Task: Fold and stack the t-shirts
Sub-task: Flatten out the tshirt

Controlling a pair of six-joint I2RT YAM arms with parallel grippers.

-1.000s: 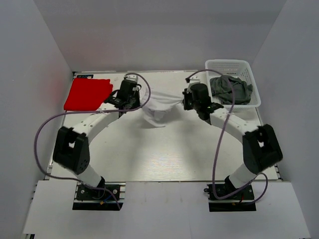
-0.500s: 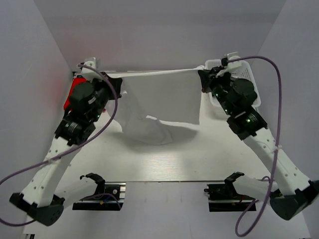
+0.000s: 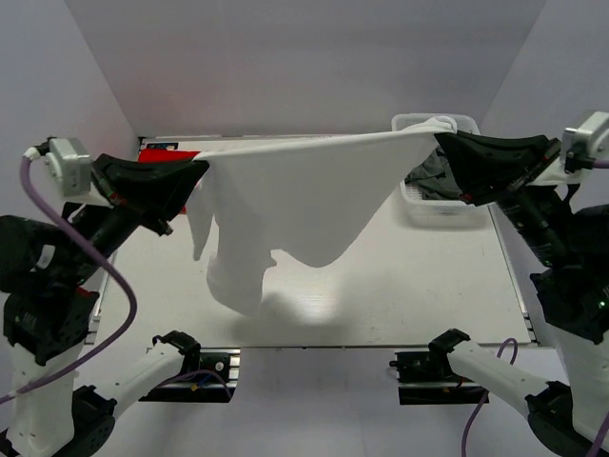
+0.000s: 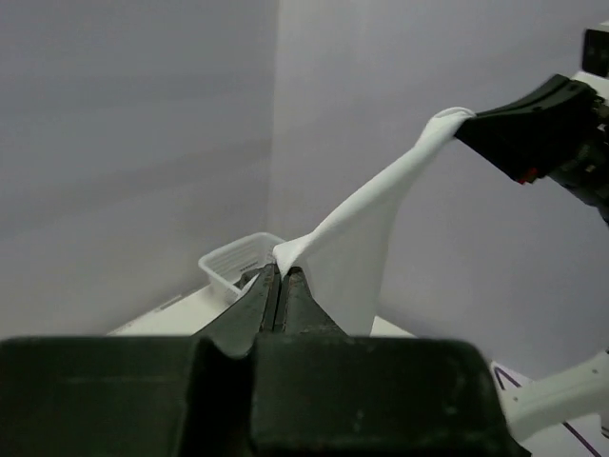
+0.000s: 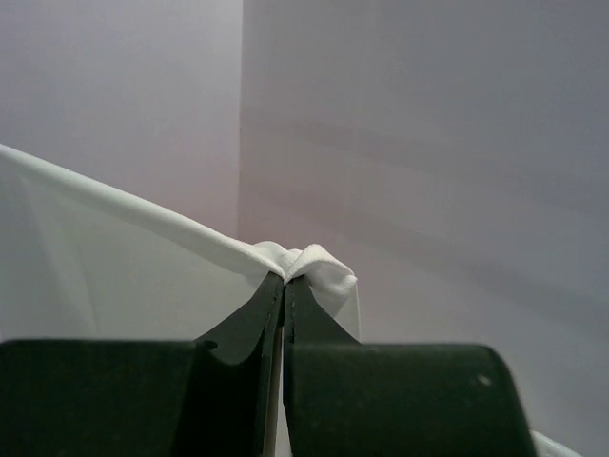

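White t-shirt (image 3: 314,190), bunched a second ago, is stretched aloft by left gripper (image 3: 200,170) and right gripper (image 3: 444,140), both clamped on it, ready for spreading.

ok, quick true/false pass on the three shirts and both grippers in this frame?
1. Left gripper and right gripper are each shut on the white t-shirt. True.
2. The white t-shirt lies flat on the table. False: it hangs in the air, stretched between the two grippers, with its lower part drooping toward the table.
3. The dark grey t-shirt is in the basket. True.
4. The red t-shirt is in the basket too. False: a strip of red shows at the far left of the table, mostly hidden behind the left arm.
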